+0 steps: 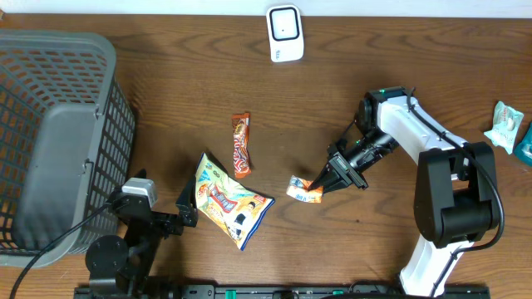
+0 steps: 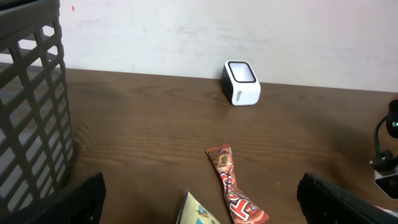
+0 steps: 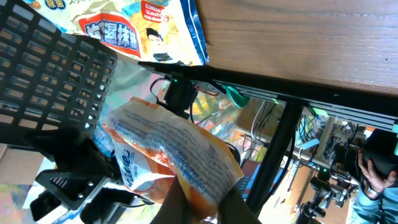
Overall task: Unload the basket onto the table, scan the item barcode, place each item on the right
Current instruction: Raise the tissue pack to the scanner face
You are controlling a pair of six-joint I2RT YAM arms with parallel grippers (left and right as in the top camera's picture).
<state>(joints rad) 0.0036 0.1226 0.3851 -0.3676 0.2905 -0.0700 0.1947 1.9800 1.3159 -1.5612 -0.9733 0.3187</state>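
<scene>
our right tool (image 1: 326,184) is clamped shut on the small orange and white foil snack packet (image 1: 303,190), mid brown wooden table (image 1: 399,75). the white box-shaped barcode scanner (image 1: 284,33) stands well beyond it at the far edge, almost straight ahead. our left tool (image 1: 184,213) gapes empty and sits farther from the scanner.

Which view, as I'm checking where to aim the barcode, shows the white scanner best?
Left wrist: the white scanner stands unobstructed, with its framed window and side both visible. Overhead shows it only from above, small, near the frame's top. Right wrist does not show it.
</scene>
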